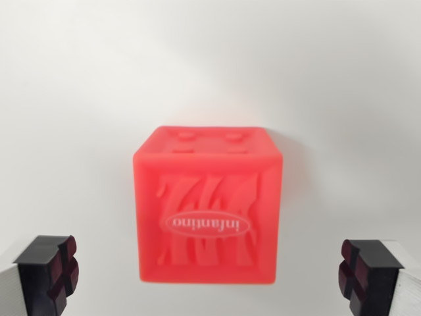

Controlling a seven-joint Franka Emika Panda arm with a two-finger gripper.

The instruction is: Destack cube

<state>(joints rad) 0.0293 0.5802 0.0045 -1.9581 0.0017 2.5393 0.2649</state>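
A red soft cube (207,210) fills the middle of the wrist view on a white surface. Its near face shows raised wavy stripes and an oval logo, and round studs show on its top. Only this one cube is visible; whether another lies under it is hidden. My gripper (207,276) is open, with a black finger with dark red pads (56,273) at the wrist view's left and the other (358,276) at the wrist view's right. The cube lies between the fingers, apart from both.
The white surface (79,99) spreads all around the cube, with a faint shadow on the cube's far right side.
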